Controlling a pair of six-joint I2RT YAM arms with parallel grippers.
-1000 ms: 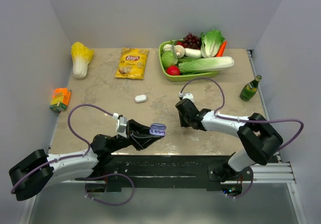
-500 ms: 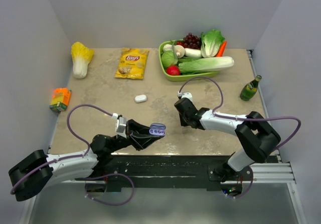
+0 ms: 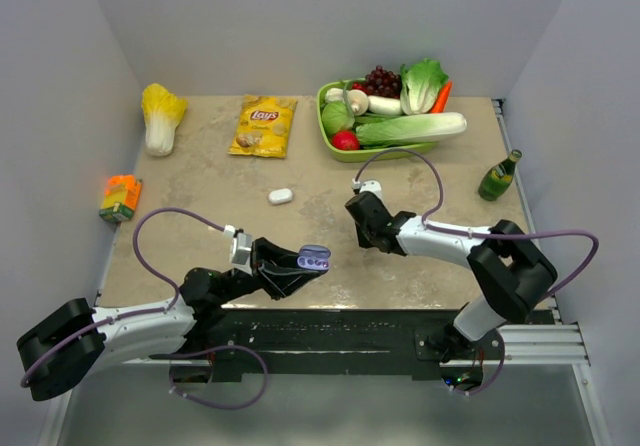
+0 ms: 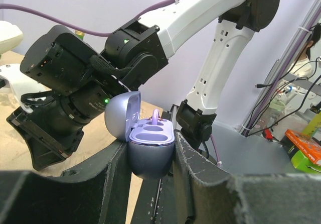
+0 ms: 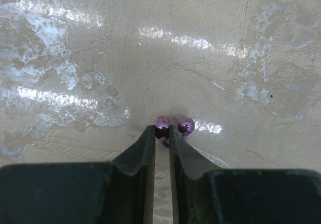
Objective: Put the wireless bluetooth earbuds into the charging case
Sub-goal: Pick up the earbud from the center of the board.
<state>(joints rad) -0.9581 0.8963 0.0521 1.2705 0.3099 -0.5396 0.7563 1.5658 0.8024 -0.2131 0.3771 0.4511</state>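
Note:
My left gripper (image 4: 149, 156) is shut on a lilac charging case (image 4: 150, 151), held high above the table's near edge (image 3: 314, 257). Its lid stands open and the two near sockets look empty. My right gripper (image 5: 162, 129) is down on the table at mid-right. Its fingertips pinch a shiny lilac-purple earbud (image 5: 162, 122). The same earbud's other end lies on the table just outside the right finger (image 5: 175, 143). In the top view the right wrist (image 3: 370, 222) hides the earbud.
A small white case (image 3: 280, 196) lies shut mid-table. At the back are a green tray (image 3: 328, 134) of vegetables, a chips bag (image 3: 264, 126) and a cabbage (image 3: 160, 116). An orange carton (image 3: 120, 196) sits at the left edge and a green bottle (image 3: 499, 176) at the right.
My right gripper's jaws have narrowed onto the purple earbud and the wrist has crept slightly left. The left arm and case have not moved.

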